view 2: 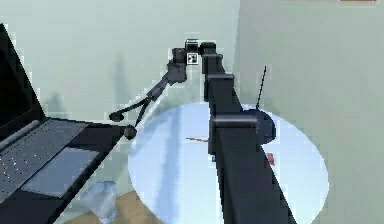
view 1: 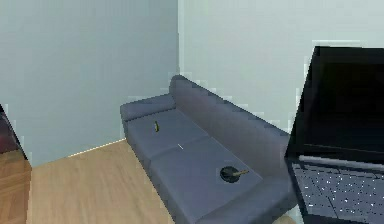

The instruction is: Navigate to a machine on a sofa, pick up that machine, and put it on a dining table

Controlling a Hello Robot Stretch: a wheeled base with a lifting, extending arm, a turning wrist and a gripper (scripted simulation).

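A black laptop (view 2: pixel 45 150) with its lid up hangs off the floor at the arm side view's left, beside the edge of a round pale table (view 2: pixel 290 175). The gripper (view 2: pixel 122 124) reaches down-left from the arm's far end to the laptop's near corner and holds the laptop. The same laptop (view 1: pixel 345 130) shows large at the forward view's right edge. A grey-blue sofa (view 1: pixel 200 150) stands along the wall ahead.
On the sofa lie a small dark round object (view 1: pixel 232 174) and a small olive thing (view 1: pixel 157 126). The round table carries a dark blue object with a thin antenna (view 2: pixel 262 122) and a small red item (view 2: pixel 197 138). Wooden floor (view 1: pixel 90 185) lies open left of the sofa.
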